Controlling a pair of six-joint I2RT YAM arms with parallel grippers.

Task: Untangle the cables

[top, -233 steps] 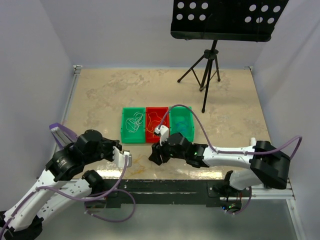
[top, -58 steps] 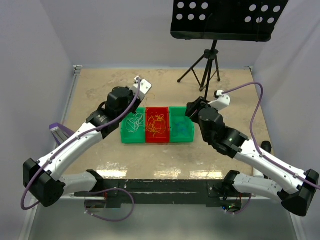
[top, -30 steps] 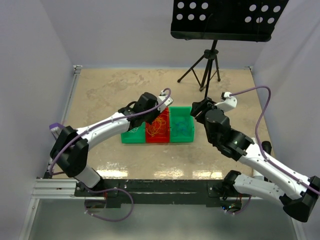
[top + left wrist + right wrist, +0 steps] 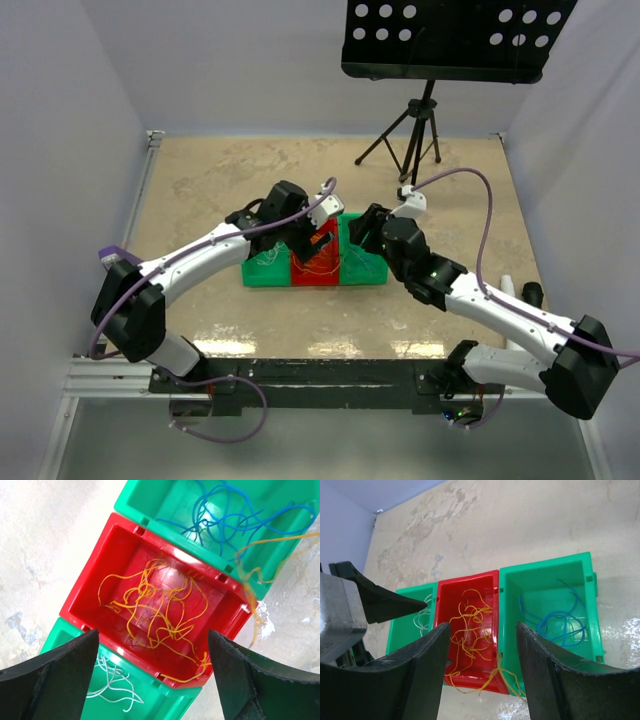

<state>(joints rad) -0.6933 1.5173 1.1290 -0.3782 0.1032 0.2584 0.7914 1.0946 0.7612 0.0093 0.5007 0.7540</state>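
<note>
Left wrist view: do we have the orange cables (image 4: 160, 605) under us?

We do. They lie tangled in the red bin (image 4: 87, 587), straight below our left claw (image 4: 153, 640), whose fingers are apart and empty. One orange strand (image 4: 287, 539) spills over the rim toward the tabletop (image 4: 40, 540).

And our right claw (image 4: 482, 630)?

Apart too, holding nothing, and farther back, so the left is nearer. Blue cables (image 4: 235, 515) and white cables (image 4: 112, 682) lie in the green bins (image 4: 132, 502) on either side. We can read no labels.
</note>
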